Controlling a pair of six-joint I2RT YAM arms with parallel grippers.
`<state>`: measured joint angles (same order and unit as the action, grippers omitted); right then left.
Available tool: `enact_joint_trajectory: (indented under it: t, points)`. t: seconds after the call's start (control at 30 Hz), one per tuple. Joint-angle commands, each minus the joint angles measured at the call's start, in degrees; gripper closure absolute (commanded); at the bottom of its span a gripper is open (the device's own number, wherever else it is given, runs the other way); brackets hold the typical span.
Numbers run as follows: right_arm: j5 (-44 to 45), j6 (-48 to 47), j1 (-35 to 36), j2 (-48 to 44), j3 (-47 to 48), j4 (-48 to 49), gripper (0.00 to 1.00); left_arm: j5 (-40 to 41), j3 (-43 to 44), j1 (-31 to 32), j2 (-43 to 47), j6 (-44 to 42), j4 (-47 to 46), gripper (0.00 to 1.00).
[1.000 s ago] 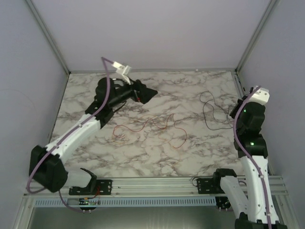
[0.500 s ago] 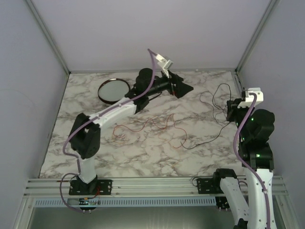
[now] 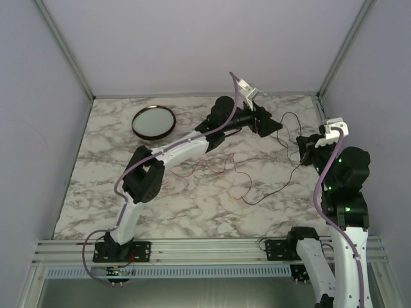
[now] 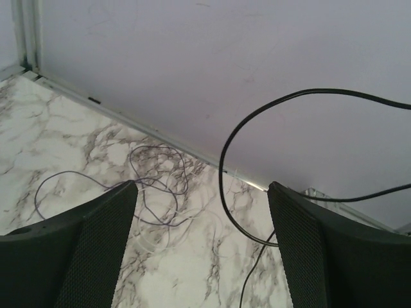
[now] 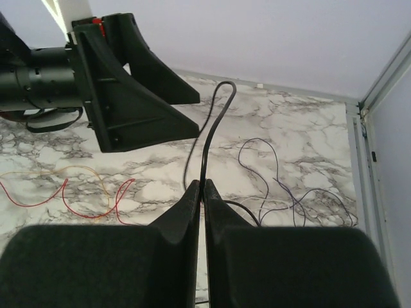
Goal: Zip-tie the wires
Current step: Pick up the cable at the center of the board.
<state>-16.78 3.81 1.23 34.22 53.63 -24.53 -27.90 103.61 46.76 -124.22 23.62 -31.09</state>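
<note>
R end effector (image 5: 203,186) clamped on black wire (image 5: 207,131); L end effector (image 4: 202,186) apart, beside it.

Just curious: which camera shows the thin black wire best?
The right wrist view: the thin black wire sits pinched between shut jaws. The left wrist view shows only its loop; the top view, a faint line.

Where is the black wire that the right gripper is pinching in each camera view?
Top external: the black wire arcs right of centre, just past the left gripper.
Left wrist: it loops through mid-frame, between the open fingers.
Right wrist: it rises at centre from the shut right gripper.
Shared landmark: the left gripper, which sits top left in the right wrist view.
</note>
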Motion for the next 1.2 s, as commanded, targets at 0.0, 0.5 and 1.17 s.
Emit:
enact_joint_trajectory:
  t: [0.0, 0.5, 1.17]
  points:
    - [-2.7, -0.2, 0.5, -0.4, 1.1, 0.2, 1.00, -1.9, 4.2, 0.6, -2.0, 0.8, -3.2, 0.20]
    - [0.0, 1.3, 0.4, -1.1, 0.5, 1.5, 1.00, -0.3, 10.3, 2.5, -4.5, -2.4, 5.1, 1.00]
    - [-3.3, 13.3, 0.6, -4.9, -21.1, 23.3, 0.18, 9.0, 31.6, 4.7, 8.9, -3.3, 36.9, 1.00]
